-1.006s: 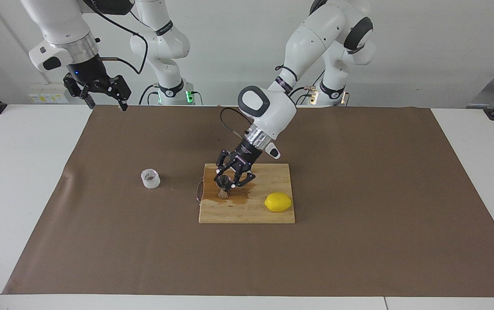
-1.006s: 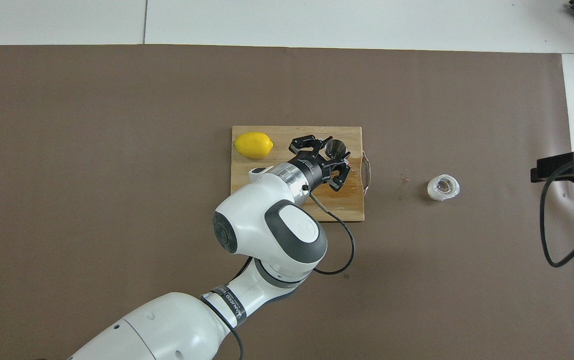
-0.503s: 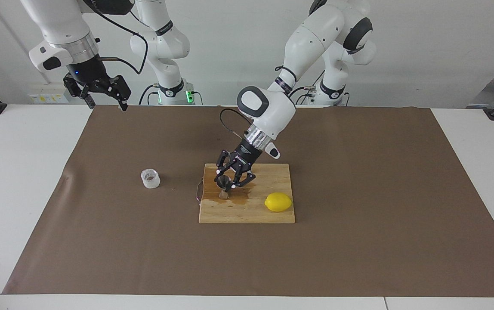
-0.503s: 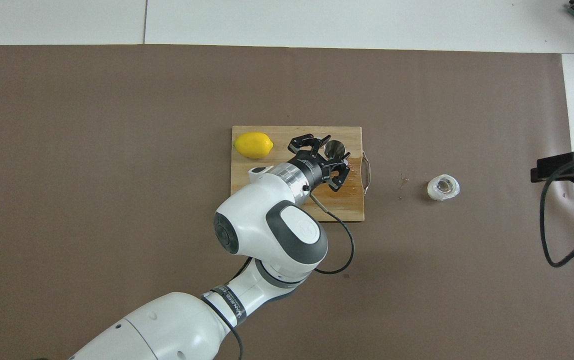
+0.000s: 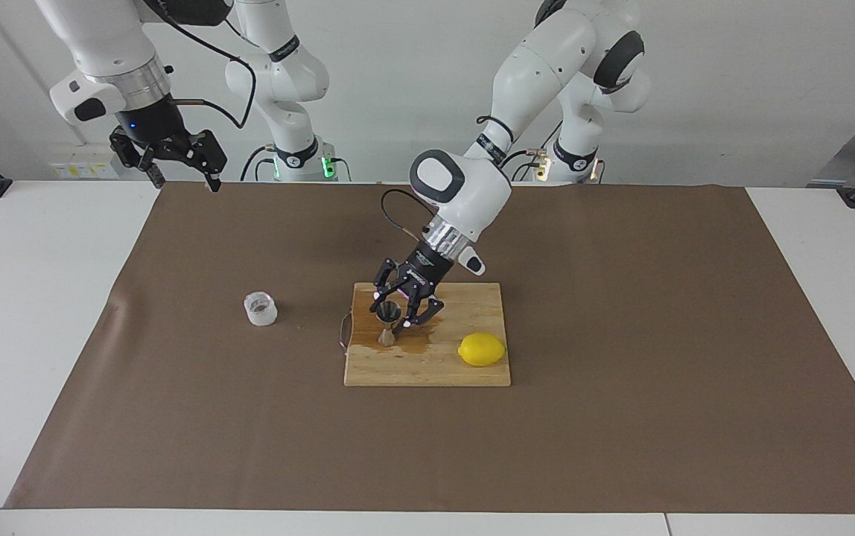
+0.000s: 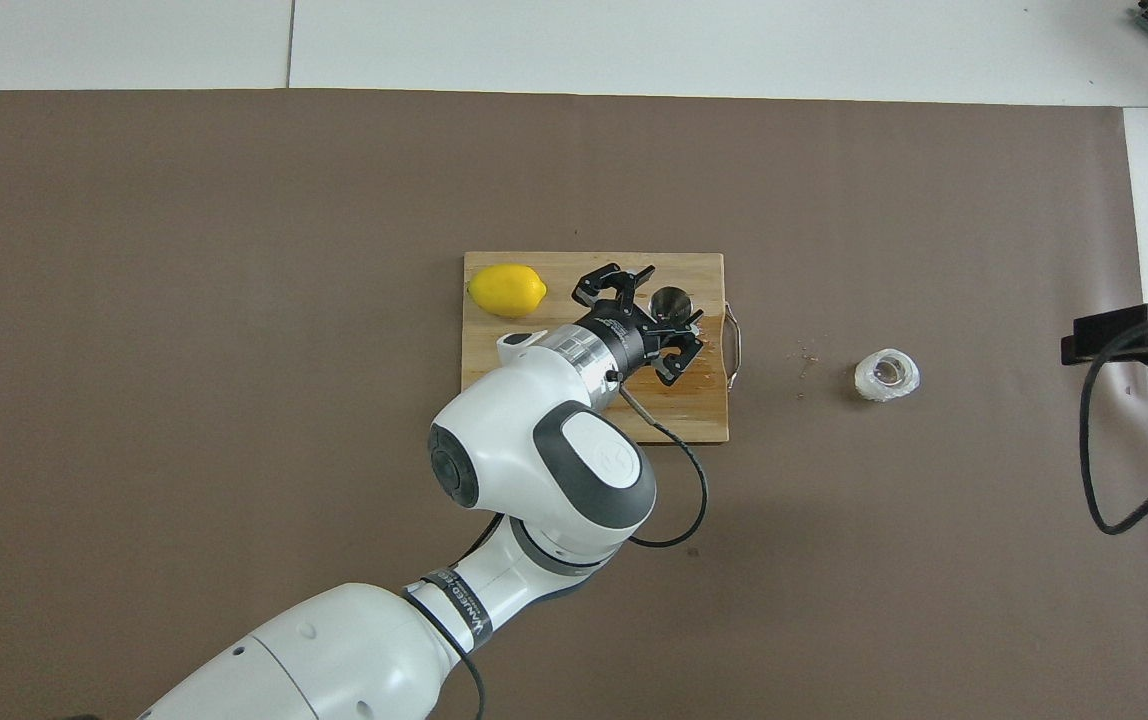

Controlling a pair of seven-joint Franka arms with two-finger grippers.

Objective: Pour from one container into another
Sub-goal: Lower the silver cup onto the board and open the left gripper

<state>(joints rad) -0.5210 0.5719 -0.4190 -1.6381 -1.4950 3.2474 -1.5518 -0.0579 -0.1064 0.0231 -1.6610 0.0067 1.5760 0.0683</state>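
The steel jigger (image 5: 386, 325) stands upright on the wooden cutting board (image 5: 427, 368), at the board's end toward the right arm. My left gripper (image 5: 395, 311) is open, its fingers on either side of the jigger's upper cone, tilted down over it. In the overhead view the jigger (image 6: 672, 299) shows between the open fingers of the left gripper (image 6: 662, 310). The translucent white cup (image 5: 261, 308) with brownish bits stands on the brown mat, beside the board toward the right arm's end; it also shows in the overhead view (image 6: 886, 374). My right gripper (image 5: 171, 158) waits raised and open, away from both.
A lemon (image 5: 481, 349) lies on the board (image 6: 694, 420) at its end toward the left arm. A dark wet patch marks the board near the jigger. A few crumbs (image 6: 806, 360) lie on the mat between board and cup.
My left gripper has opened wider around the jigger, so more of the jigger shows. The jigger, the cup and the right arm have not moved.
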